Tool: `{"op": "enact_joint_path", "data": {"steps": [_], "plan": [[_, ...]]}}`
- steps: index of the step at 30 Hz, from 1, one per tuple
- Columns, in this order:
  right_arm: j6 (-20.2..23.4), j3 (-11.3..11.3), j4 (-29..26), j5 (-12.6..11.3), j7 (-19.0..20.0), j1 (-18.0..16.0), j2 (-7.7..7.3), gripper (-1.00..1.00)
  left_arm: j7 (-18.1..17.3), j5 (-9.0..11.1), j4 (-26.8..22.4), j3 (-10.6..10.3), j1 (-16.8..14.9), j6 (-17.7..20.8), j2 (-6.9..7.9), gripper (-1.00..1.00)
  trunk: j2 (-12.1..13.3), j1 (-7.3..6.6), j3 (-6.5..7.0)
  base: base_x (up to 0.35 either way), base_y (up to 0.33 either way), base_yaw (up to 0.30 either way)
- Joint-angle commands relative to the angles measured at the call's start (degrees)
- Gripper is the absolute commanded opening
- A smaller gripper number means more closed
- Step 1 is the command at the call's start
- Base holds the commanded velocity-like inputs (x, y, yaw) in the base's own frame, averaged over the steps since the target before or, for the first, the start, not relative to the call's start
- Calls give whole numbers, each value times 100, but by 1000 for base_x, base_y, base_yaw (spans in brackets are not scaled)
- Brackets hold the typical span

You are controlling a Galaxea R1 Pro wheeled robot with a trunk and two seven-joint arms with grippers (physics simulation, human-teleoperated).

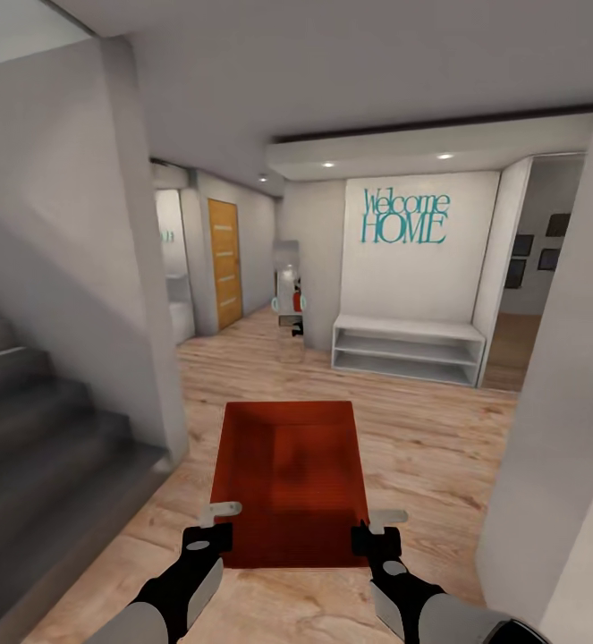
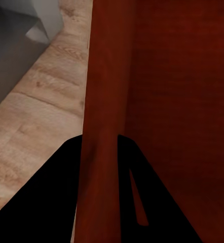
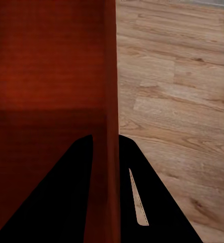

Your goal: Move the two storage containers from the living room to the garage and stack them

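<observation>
Over the hallway's wood-plank floor (image 1: 439,447), one storage container (image 1: 287,483) rides between both arms — left tool (image 1: 208,539) and right tool (image 1: 369,540) each clenched on a side wall; garage not reached, stacking still ahead.

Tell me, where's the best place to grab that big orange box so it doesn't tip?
Probably by the thin side walls, one from each side. The storage container is wide and open-topped, so the left gripper pinches its left wall and the right gripper its right wall, a finger inside and outside.
</observation>
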Motion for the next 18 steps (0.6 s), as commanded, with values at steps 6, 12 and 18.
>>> {"op": "enact_joint_path", "data": {"steps": [6, 12, 18], "plan": [[-36, -153, -17, 36, 0, -6, -63, -100, 64, 102, -7, 60, -2, 42, 203, -100, -6, 4, -8, 323, 0, -139], [-36, -153, -20, 36, 0, -6, -67, -100, 64, 102, -7, 60, -2, 42, 207, -100, -6, 4, -8, 323, 0, -9], [-28, -153, -16, 35, 0, -6, -71, -100, 64, 102, -7, 60, -2, 42, 206, -100, -6, 4, -8, 323, 0, -1]]}}
